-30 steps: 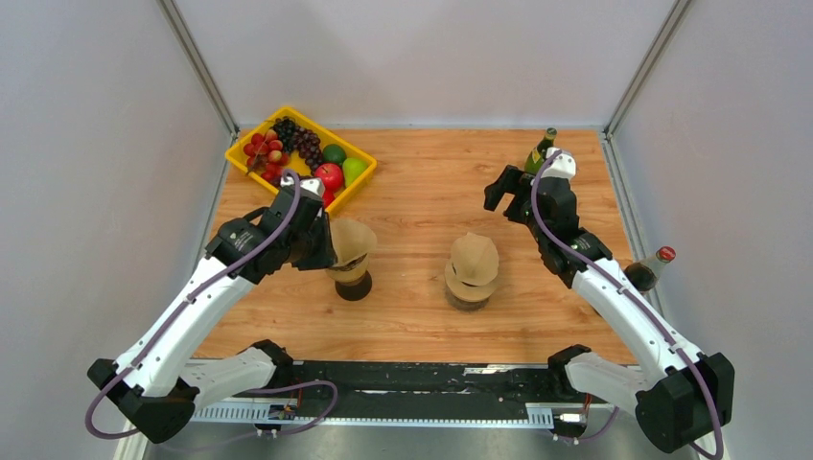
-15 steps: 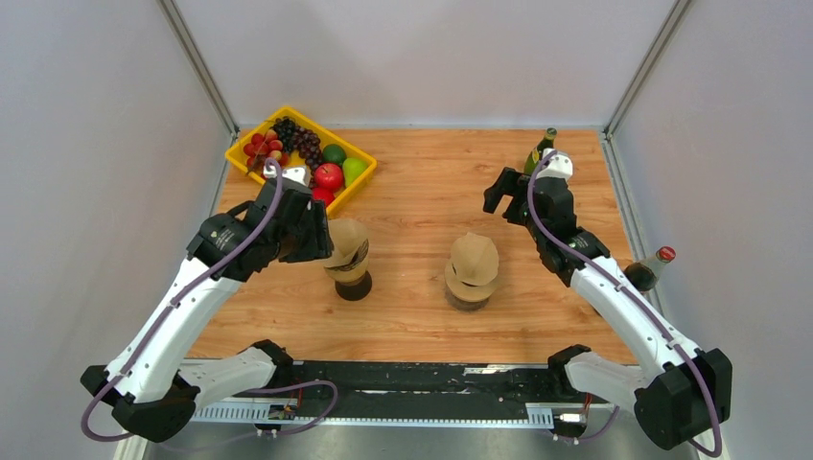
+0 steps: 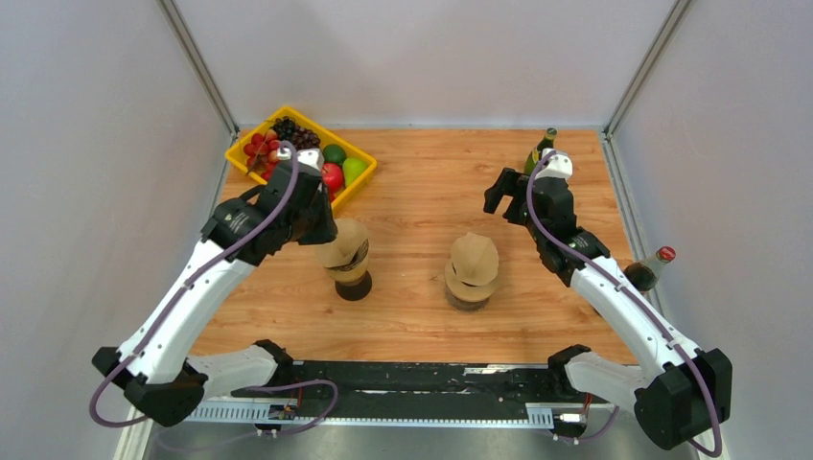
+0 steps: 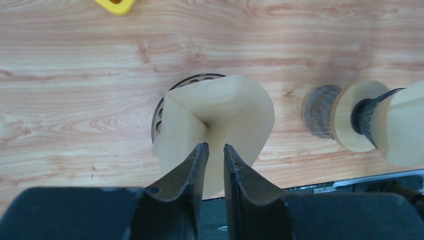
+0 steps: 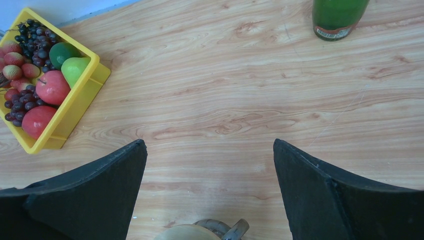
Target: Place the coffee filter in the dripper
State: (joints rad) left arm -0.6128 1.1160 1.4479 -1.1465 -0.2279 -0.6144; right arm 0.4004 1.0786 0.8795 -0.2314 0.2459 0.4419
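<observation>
Left gripper (image 4: 214,146) jaws narrow at tan paper coffee filter (image 4: 230,107) atop black ribbed dripper (image 4: 158,120), grip unclear; right gripper (image 5: 209,142) jaws wide, empty.

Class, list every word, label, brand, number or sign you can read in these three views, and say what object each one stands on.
No text can be read in any view.
green bottle: the label at its base has print, but it is too blurred to read.
red-capped bottle: too small in the top view to make out any lettering.
</observation>
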